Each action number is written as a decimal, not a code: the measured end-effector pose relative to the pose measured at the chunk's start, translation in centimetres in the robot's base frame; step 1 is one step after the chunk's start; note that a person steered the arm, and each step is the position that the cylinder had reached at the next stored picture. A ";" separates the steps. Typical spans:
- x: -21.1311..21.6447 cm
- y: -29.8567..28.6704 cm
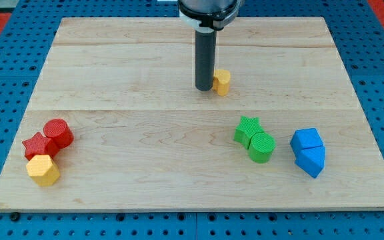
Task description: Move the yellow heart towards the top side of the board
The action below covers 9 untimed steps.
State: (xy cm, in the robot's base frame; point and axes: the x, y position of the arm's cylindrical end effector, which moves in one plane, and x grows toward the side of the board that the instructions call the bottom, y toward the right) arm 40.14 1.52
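The yellow heart [222, 81] lies on the wooden board [132, 73], a little above its middle and right of centre. My tip [204, 89] is the lower end of the dark rod and stands right against the heart's left side, partly hiding it. The rod comes down from the view's top.
A red cylinder [59, 133], a red star [38, 145] and a yellow hexagon [43, 170] cluster at the bottom left. A green star [248, 129] and a green cylinder [262, 147] sit at the lower right, with two blue blocks [308, 151] further right.
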 end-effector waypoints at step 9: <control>-8.7 13.1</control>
State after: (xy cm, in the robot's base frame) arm 31.45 14.61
